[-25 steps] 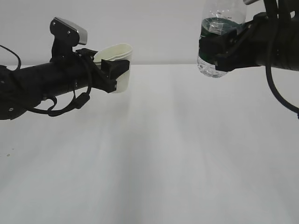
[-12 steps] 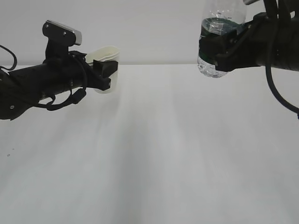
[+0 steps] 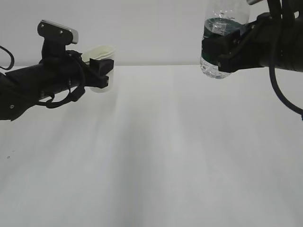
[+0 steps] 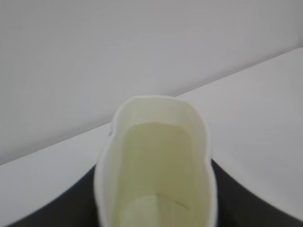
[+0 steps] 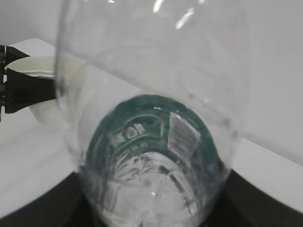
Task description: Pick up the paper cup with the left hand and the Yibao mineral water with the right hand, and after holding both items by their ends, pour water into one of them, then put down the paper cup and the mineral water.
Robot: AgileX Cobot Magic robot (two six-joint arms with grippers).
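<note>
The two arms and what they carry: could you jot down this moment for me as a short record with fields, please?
Left arm: jaws closed on the paper cup, held above the table
Cup: squeezed out of round at the rim, cream inside, roughly upright, mouth upward
Right arm: jaws closed around the Yibao mineral water at its green label
Bottle: clear, held high, its top cut off by the frame, rounded end pointing down
Spacing: cup on the left and lower, bottle on the right and higher, well apart
Pouring: none visible
</note>
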